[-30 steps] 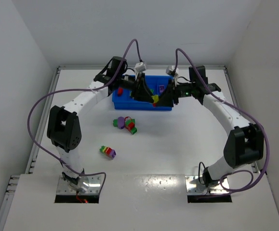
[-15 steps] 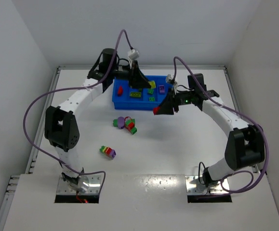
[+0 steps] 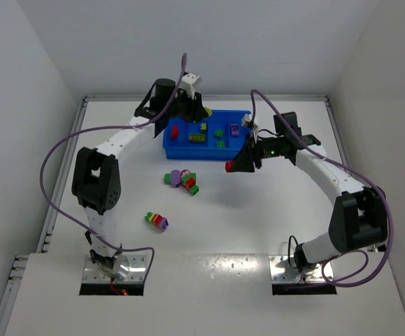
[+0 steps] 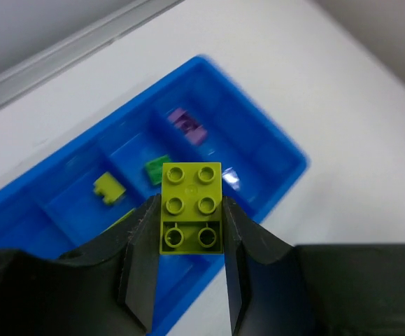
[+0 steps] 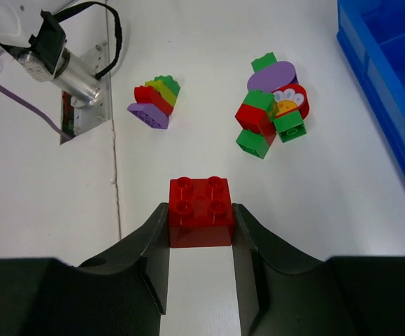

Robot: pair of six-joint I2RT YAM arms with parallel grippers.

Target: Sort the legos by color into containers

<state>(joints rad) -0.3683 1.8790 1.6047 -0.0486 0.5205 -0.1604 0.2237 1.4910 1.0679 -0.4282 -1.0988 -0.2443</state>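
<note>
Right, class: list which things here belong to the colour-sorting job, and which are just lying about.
Belongs to the job:
yellow brick in left gripper
red brick in right gripper
blue tray
mixed pile
small stack

Just lying about:
purple cables
base plates

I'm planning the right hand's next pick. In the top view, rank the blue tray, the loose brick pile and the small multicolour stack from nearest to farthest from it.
From the right hand, holding a red brick:
1. Blue tray, its front wall just beyond the hand.
2. Loose brick pile, off to the hand's left.
3. Multicolour stack, farthest, left and low in the view.
</note>
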